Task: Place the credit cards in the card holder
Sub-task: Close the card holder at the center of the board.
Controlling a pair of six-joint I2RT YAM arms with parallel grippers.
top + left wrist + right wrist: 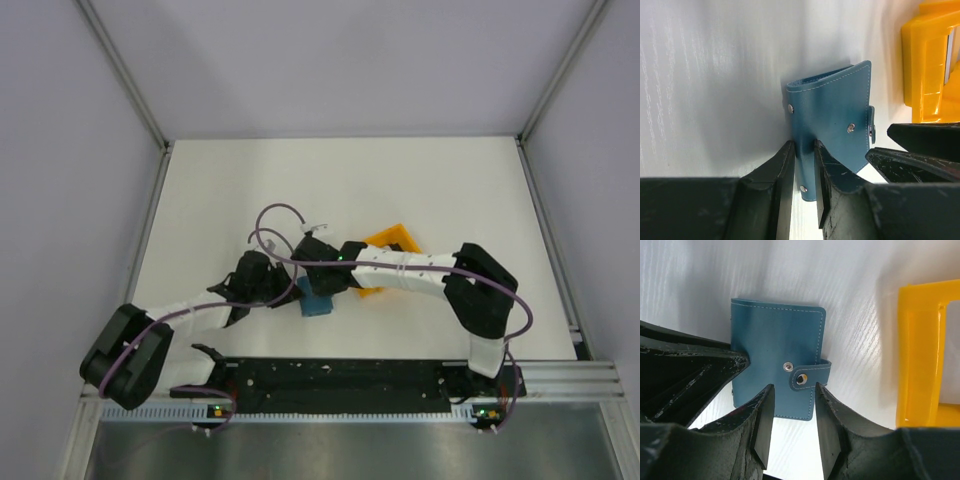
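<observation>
The card holder (pixel 318 304) is a teal-blue wallet lying folded between both arms. My left gripper (pixel 804 148) is partly open over its spine edge (pixel 807 165), one finger on each side. The cover (pixel 840 110) stands slightly away from the layer behind. My right gripper (pixel 793 389) is open over the holder (pixel 775 340), its fingers either side of the strap (pixel 805 379) and apart from it. The strap's snap sits beside the stud, not on it. In the top view both grippers meet at the holder: left gripper (pixel 292 292), right gripper (pixel 312 282). The credit cards are out of view.
An orange open-frame rack (pixel 396 244) stands just right of the holder, behind the right forearm; it also appears as rack (pixel 927 65) and rack (pixel 920 355). A pale sliver shows in a slot of it in the left wrist view. White table (pixel 420 180) lies beyond.
</observation>
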